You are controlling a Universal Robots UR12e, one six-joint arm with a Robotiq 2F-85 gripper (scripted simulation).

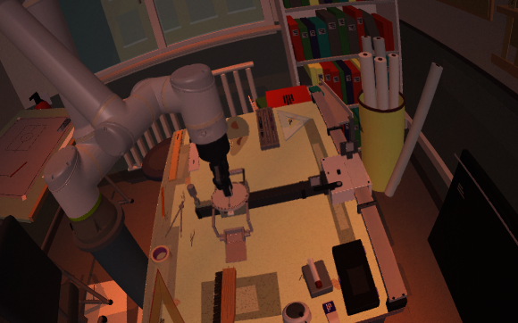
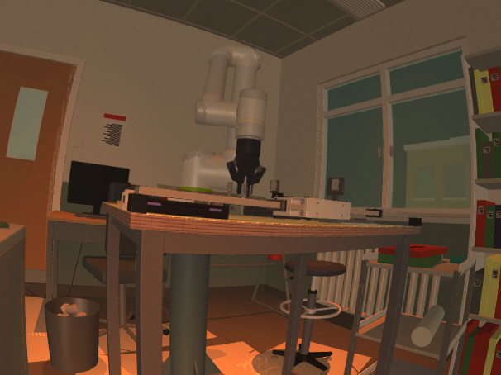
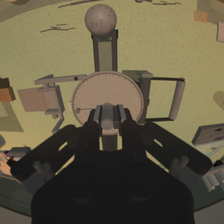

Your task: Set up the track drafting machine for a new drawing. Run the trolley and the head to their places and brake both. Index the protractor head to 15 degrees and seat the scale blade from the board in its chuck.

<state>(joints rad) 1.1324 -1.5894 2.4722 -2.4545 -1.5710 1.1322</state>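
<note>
The round protractor head (image 3: 107,97) sits at the end of the dark arm (image 1: 277,192) that runs from the white trolley (image 1: 346,177) on the side track. A small knob (image 3: 107,116) stands up from the dial's centre. The chuck (image 1: 235,235) hangs below the head toward the near edge of the board. An orange scale blade (image 1: 176,154) lies along the far left edge of the board. My gripper (image 3: 108,118) (image 1: 225,189) (image 2: 245,186) is straight above the head, its fingers closed around the centre knob.
A yellow bin (image 1: 380,140) of paper rolls stands beside the track. A black case (image 1: 355,275), a brush (image 1: 227,290), a tape roll (image 1: 160,254), a triangle (image 1: 290,122) and a pen tray (image 1: 267,128) lie on the board.
</note>
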